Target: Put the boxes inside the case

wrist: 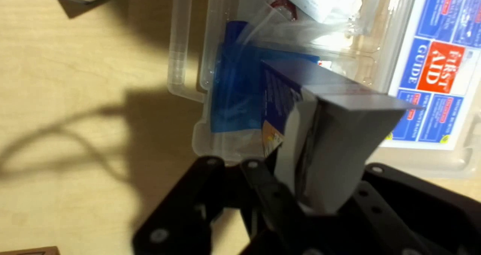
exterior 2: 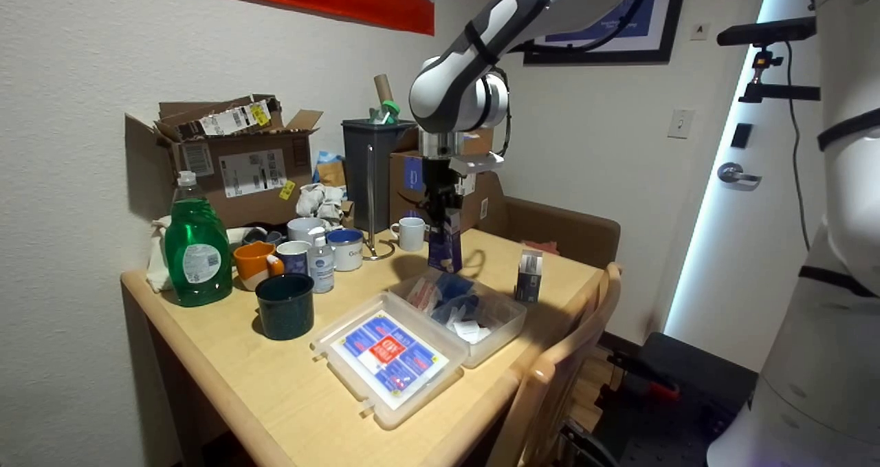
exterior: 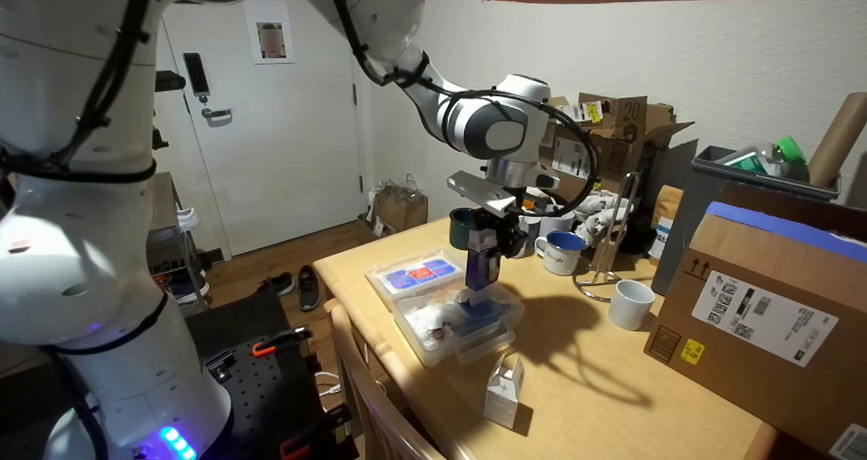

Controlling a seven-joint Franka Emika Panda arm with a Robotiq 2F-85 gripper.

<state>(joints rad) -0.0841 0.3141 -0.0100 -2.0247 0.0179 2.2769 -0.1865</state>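
Currently, claw (exterior 2: 442,211): pinching dark-blue cardboard carton (exterior 2: 445,252)
Case (exterior 2: 496,336): shallow clear-plastic halves
Whitish carton (exterior: 504,393): upright, slim
Surface (exterior: 596,392): pale wood
Wall (exterior: 664,53): textured, white

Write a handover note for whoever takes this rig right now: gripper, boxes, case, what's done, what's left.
Gripper: shut on the dark blue carton, which hangs over one half of the open case.
Whitish-grey carton: standing on the table, apart from the case.
Done: dark blue carton lifted; neither carton set inside yet.
Left: lower and release the dark blue carton, then bring the other. The half below holds a blue item, so space may be tight.
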